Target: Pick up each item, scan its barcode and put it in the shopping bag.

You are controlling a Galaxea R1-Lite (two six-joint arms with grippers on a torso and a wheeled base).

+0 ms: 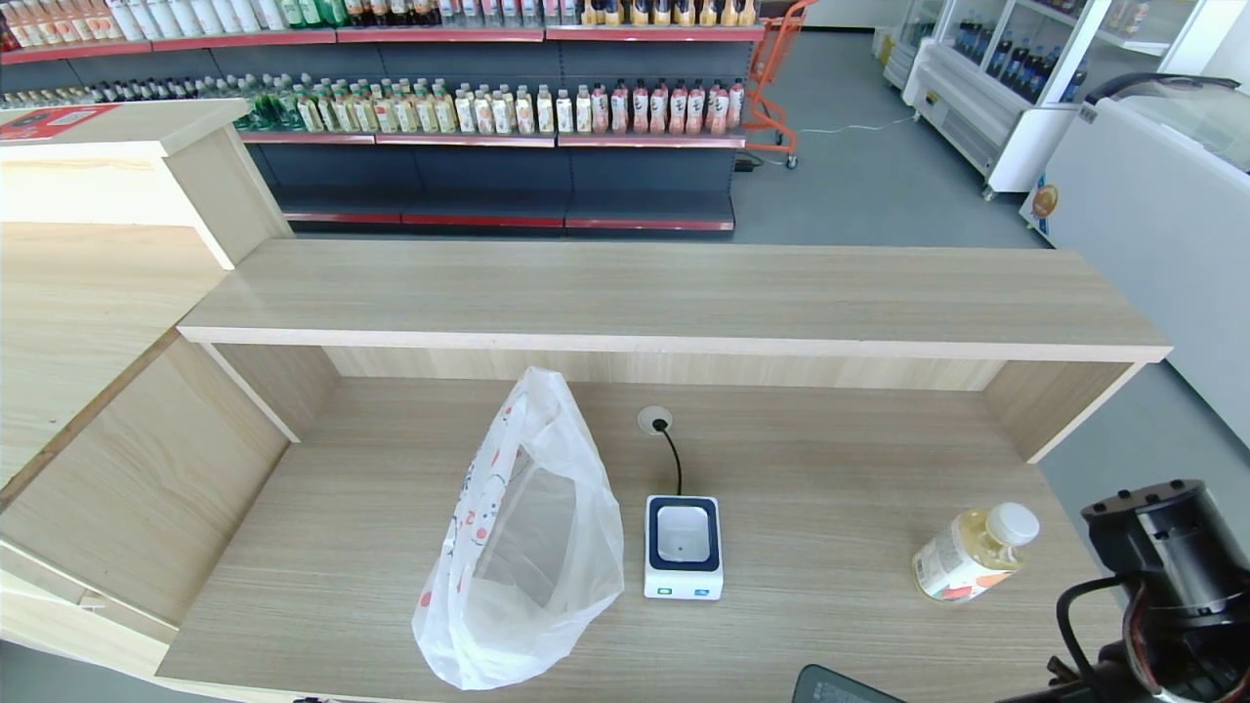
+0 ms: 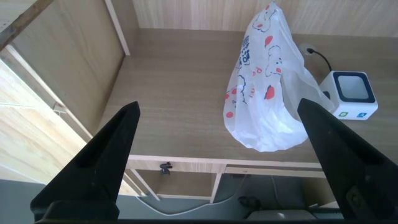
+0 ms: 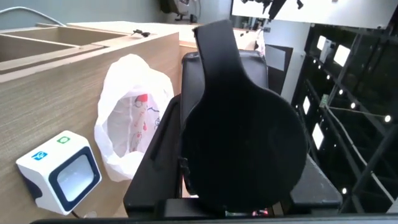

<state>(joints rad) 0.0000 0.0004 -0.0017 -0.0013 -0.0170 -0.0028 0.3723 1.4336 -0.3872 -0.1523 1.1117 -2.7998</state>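
The bottle [image 1: 972, 558] stands upright at the right of the head view, on the bench [image 1: 830, 469] and well apart from everything else. Nothing has been scanned or bagged yet, as I judge it.

The scanner [image 1: 683, 547] is the black handheld one in my right hand, so I take it that it has to be pointed at an item's barcode. The cable [image 1: 674, 459] of the white box at the centre runs back to a hole in the bench behind it, which keeps the space in front free for me.

The bag [image 1: 527, 532] stands just left of the white box, its mouth gaping toward me.

My left hand [image 2: 217, 106] hangs near the front left of the bench, fingers [image 2: 102, 162] spread wide, holding nothing. It is on the bag's side, probably so it can fill the bag.

My right arm [image 1: 1162, 576] sits at the lower right, nearest the bottle, but it already holds the scanner, so the pick should fall to the left. The right hand is fairly narrow.
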